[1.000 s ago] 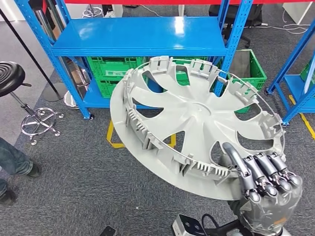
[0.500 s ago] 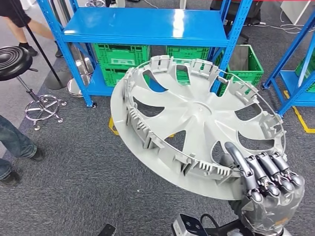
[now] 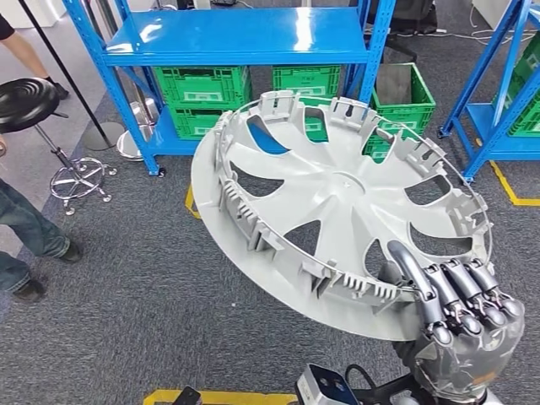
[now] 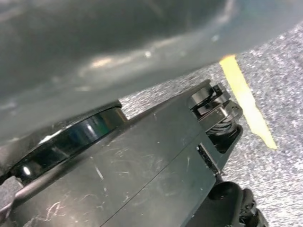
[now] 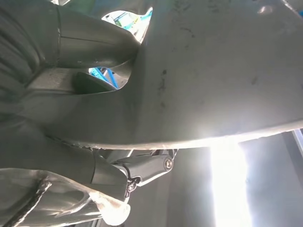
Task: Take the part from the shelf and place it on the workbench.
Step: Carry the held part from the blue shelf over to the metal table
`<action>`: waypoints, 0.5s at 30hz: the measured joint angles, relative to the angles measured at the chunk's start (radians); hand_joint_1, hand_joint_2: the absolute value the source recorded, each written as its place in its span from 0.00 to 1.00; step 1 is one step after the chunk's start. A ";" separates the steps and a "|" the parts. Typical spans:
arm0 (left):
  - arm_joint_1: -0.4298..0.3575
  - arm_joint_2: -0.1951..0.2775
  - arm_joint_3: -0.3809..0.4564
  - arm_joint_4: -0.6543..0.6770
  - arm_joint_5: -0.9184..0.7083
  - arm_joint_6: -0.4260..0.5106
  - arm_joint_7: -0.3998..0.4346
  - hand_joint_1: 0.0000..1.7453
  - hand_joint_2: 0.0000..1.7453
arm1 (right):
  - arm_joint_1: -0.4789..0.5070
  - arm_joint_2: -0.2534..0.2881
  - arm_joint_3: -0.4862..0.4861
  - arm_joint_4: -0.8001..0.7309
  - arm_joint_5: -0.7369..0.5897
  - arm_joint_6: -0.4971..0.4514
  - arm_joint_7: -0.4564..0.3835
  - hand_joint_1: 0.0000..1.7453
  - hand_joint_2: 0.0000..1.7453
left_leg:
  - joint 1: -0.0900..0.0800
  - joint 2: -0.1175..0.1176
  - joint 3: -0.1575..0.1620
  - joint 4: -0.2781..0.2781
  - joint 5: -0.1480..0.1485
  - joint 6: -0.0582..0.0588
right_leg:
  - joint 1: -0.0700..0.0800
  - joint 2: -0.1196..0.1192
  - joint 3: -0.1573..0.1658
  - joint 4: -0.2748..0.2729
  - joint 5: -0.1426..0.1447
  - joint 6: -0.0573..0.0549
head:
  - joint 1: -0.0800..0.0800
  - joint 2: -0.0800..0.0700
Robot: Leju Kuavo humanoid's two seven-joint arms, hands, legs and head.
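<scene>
The right hand (image 3: 468, 325) gripped the hubcap (image 3: 337, 211) by its near rim, with the disc held tilted in the air above the carpet (image 3: 127, 312).

Silver-grey fingers (image 3: 458, 291) curled over the rim's ribbed inner edge, and the grey palm sat under it; the right wrist view showed the thumb (image 5: 96, 40) pressed against the hubcap's (image 5: 221, 71) smooth outer face. The disc stretched up and away from the hand, inner side up, its far edge raised. Beyond that far edge stood a blue shelf (image 3: 235, 38) with green crates (image 3: 201, 89) beneath it. Far to the hand's left were a black stool (image 3: 25, 101) and a person's leg (image 3: 29, 232). Yellow tape (image 3: 216, 395) lay on the carpet near the hand's left side. Whether the left hand was wide or closed could not be told.
</scene>
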 joint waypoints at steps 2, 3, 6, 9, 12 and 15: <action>-0.001 0.000 0.000 0.000 0.000 0.000 0.000 0.00 0.00 | 0.000 0.000 0.000 0.000 0.000 0.000 0.000 1.00 1.00 | 0.001 0.000 0.025 0.056 0.017 0.001 | 0.001 -0.001 -0.039 0.010 0.023 0.001 | -0.001 0.000; -0.001 0.000 0.000 0.000 0.000 0.000 0.000 0.00 0.00 | 0.000 0.000 0.000 0.000 0.000 0.000 0.000 1.00 1.00 | 0.001 0.000 0.060 0.031 0.045 0.005 | 0.002 -0.001 -0.058 0.015 0.032 0.001 | -0.001 0.000; -0.003 0.000 0.000 0.000 -0.001 0.000 0.000 0.00 0.00 | 0.000 0.000 0.000 0.000 0.000 0.000 0.001 1.00 1.00 | -0.003 -0.002 0.225 -0.187 0.052 0.024 | 0.006 -0.001 -0.093 0.024 0.058 0.008 | 0.000 0.000; -0.006 -0.001 -0.001 0.000 -0.002 0.000 -0.002 0.00 0.00 | -0.001 0.000 0.000 0.000 0.000 0.000 0.003 1.00 1.00 | -0.011 -0.002 0.278 -0.292 0.027 0.039 | 0.004 -0.004 -0.100 0.020 0.083 0.027 | 0.000 0.000; -0.006 -0.002 0.000 0.000 -0.001 0.000 -0.005 0.00 0.00 | -0.002 -0.002 0.000 0.000 0.000 0.000 0.002 1.00 1.00 | -0.009 0.002 0.254 -0.301 0.057 0.057 | 0.000 0.001 -0.131 0.069 0.042 0.042 | 0.001 0.000; -0.005 -0.003 0.000 0.000 -0.001 -0.002 -0.012 0.00 0.00 | -0.004 -0.004 0.000 0.000 0.000 0.000 0.006 1.00 1.00 | -0.011 0.004 0.219 -0.297 0.083 0.065 | -0.001 0.006 -0.198 0.260 -0.076 0.047 | 0.004 0.000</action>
